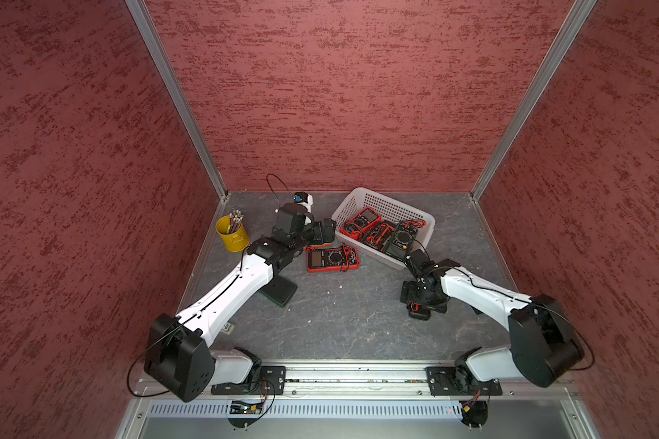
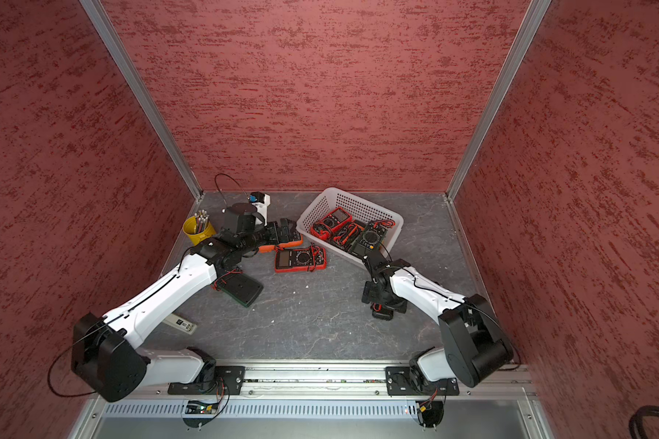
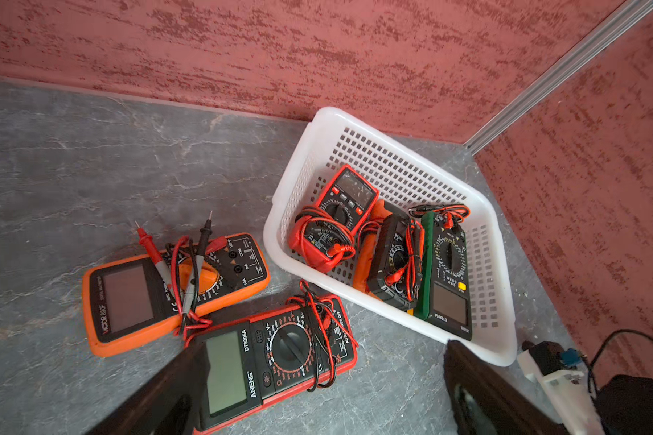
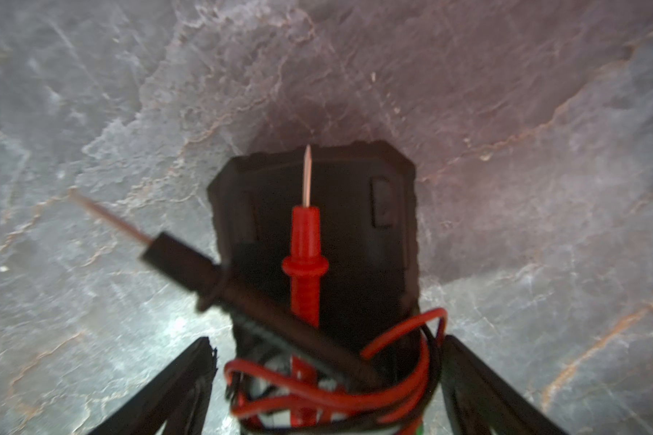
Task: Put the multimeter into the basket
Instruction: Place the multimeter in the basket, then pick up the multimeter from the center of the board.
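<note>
The white perforated basket (image 1: 425,218) (image 3: 317,124) stands at the back right with three multimeters inside. On the table to its left lie a red multimeter (image 1: 332,259) (image 3: 276,361) and an orange one (image 3: 166,293). My left gripper (image 1: 322,232) (image 3: 321,376) hangs open over these two, with the red one's screen end by one finger. My right gripper (image 1: 415,304) (image 4: 327,341) straddles a black multimeter (image 4: 317,211) wrapped in red and black leads. One finger stands off it with a gap, the other touches the wires.
A yellow cup (image 1: 232,233) of pencils stands at the back left. A dark, green-edged multimeter (image 2: 240,289) lies face down under my left forearm. A small white strip (image 2: 179,323) lies by the left wall. Red walls close in three sides.
</note>
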Controlling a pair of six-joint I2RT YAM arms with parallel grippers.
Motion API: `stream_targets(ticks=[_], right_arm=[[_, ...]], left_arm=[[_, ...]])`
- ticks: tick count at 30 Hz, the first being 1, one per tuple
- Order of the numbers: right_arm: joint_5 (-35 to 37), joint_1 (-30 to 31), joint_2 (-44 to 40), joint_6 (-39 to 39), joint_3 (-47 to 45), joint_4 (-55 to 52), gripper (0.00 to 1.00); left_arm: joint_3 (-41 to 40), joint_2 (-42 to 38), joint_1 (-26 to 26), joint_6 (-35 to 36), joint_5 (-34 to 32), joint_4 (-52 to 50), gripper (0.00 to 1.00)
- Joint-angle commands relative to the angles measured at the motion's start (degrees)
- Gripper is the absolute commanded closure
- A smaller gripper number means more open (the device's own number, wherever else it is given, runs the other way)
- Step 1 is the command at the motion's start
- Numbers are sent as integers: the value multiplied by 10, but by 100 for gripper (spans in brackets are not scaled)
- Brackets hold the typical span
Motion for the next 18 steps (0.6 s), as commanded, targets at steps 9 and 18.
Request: stream_targets(ticks=[9,18], right_arm=[[18,8,-2,15,-9,5,21],[14,9,-72,14,0,-12,39]], left_arm=[[-28,-6,22,-24,43,41,0],[-31,-12,30,-23,47,36,0]])
